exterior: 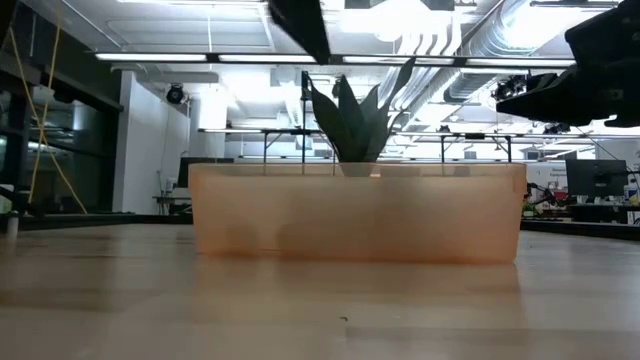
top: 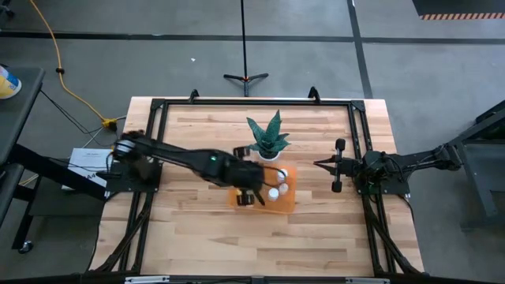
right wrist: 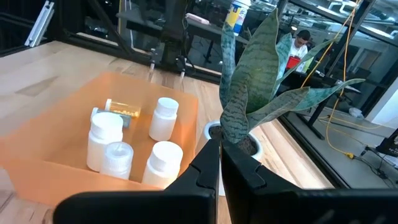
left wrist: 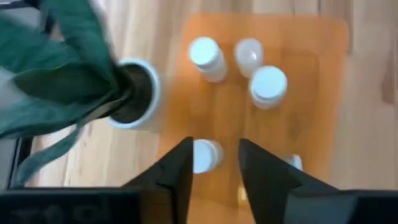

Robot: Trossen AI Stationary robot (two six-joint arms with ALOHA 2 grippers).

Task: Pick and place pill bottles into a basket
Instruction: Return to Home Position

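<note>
The orange basket (top: pixel 290 203) stands at the table's middle, and its near wall fills the low view (exterior: pixel 355 215). Four white pill bottles (left wrist: pixel 268 84) stand upright inside, and they also show in the right wrist view (right wrist: pixel 165 118). Another bottle (left wrist: pixel 208 154) lies on its side on the basket floor. My left gripper (left wrist: pixel 214 168) hangs open and empty over the basket's left end, above the lying bottle. My right gripper (right wrist: pixel 221 163) is shut and empty, off the basket's right side (top: pixel 327 164), clear of the table.
A spiky green plant in a white pot (top: pixel 268 138) stands against the basket's far side, close to my left gripper (left wrist: pixel 134 93). A small amber bottle (right wrist: pixel 121 112) lies in the basket. A black frame (top: pixel 158 106) runs around the table's edges.
</note>
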